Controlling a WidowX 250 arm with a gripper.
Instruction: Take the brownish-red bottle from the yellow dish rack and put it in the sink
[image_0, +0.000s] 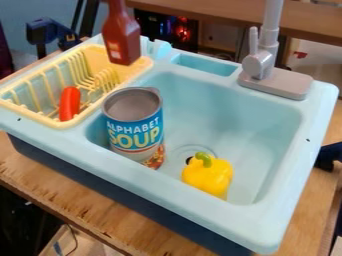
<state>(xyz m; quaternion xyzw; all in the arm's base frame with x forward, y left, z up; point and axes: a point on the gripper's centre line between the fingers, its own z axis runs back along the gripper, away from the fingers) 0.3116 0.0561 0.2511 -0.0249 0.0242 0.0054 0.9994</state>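
Can't tell your gripper's opening or hold. Bottle (122, 42) upright by rack (142, 65), support unclear. Rack likely corrals sausage (69, 103); basin (230, 95), soup can (134, 127) and pepper (208, 176).

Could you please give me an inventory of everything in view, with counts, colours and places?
bottle: one, brownish red, above the rack's far right end, cut off by the top edge
can: one, mostly blue with a grey top, left side of the basin
bell pepper: one, yellow with green stem, near side of the basin
sausage-shaped piece: one, orange-red, in the rack
dish rack: one, pale yellow, left part of the sink
sink: one, light blue, on the table
faucet: one, grey, far right rim
table: one, brown wood, under the sink
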